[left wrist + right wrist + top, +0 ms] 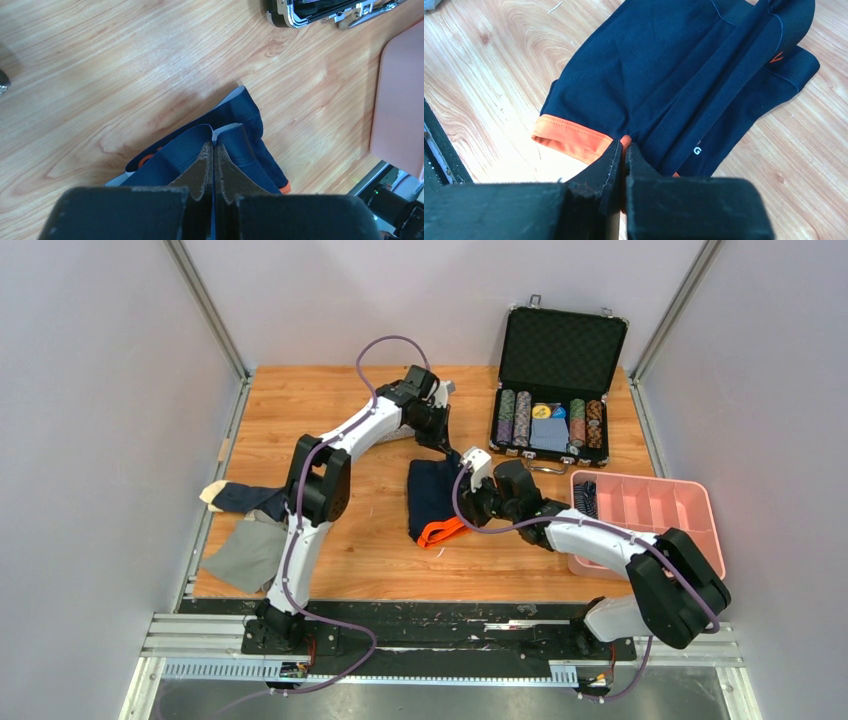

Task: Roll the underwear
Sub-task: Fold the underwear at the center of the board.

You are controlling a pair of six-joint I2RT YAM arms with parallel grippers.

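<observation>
between left tool [213, 150] and right tool [624, 145], navy underwear [430, 495] lies stretched, both clamped on its edges.

Robot test cell in a lab, not a home or a shop. Plain pale panels [100, 390] on three sides, held by bare aluminium posts [205, 305] at upper left and upper right. Wood-look table [300, 400] across the middle; slotted metal rails [450, 635] along the bottom edge. Two white-and-black robot arms bolted to those rails: left arm [350, 430], right arm [600, 540], with purple cables [385, 340] looping off the joints. Mismatched props laid out as for trials: chip case [560, 350] upper right, pink tray [645, 479] at right, underwear [432, 490] at centre, grey cloth [240, 555] lower left.
</observation>
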